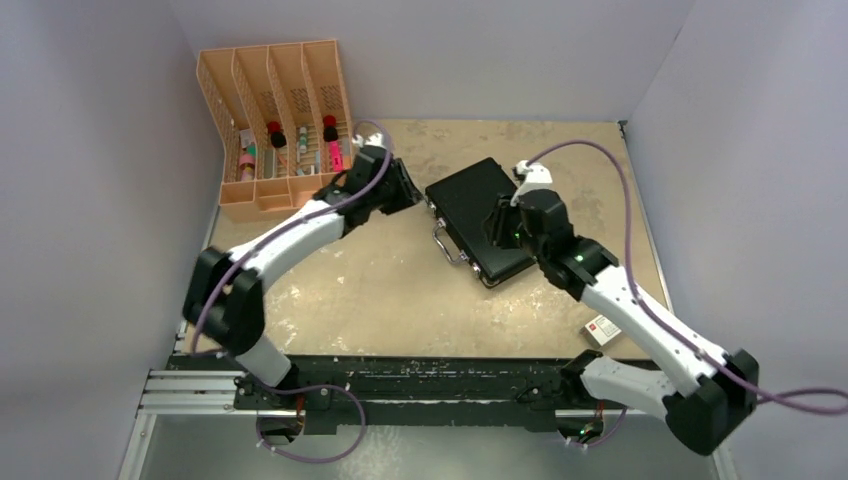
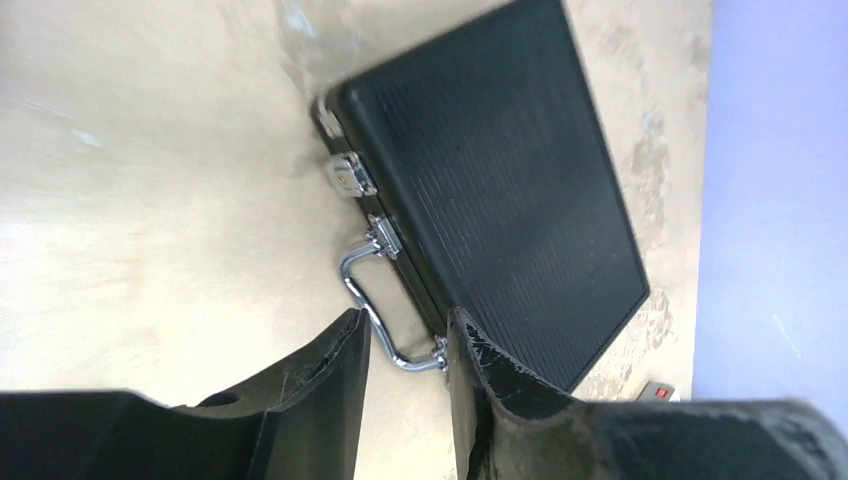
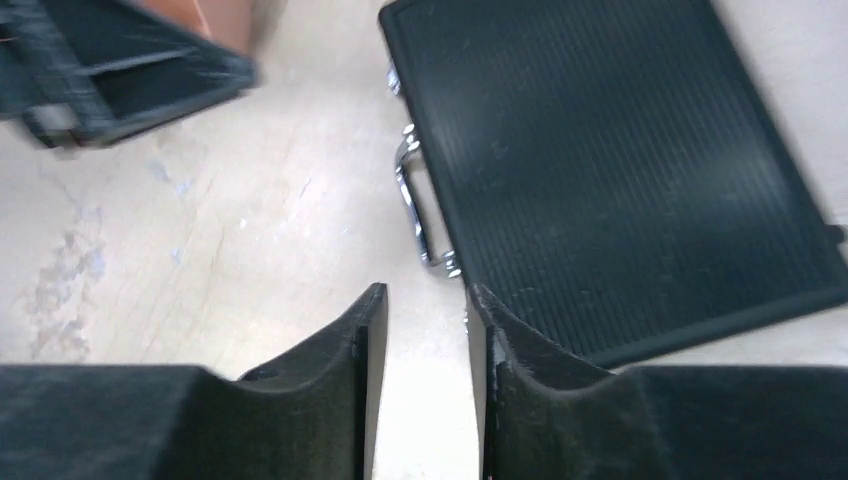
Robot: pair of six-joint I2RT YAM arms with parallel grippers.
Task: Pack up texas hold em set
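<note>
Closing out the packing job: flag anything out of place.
The briefcase lies shut, yet a small white-and-red box sits outside it at the near right edge of the table; possibly unpacked. Nothing spilled or damaged.

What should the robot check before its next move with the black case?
1. Briefcase lid down flat: ok.
2. Latch snapped shut: cannot tell.
3. Left gripper open and empty: ok.
4. Right gripper open and empty: ok.
5. Nothing left out: not ok, a small red-and-white box, maybe the cards, lies near the table's front edge.
</note>
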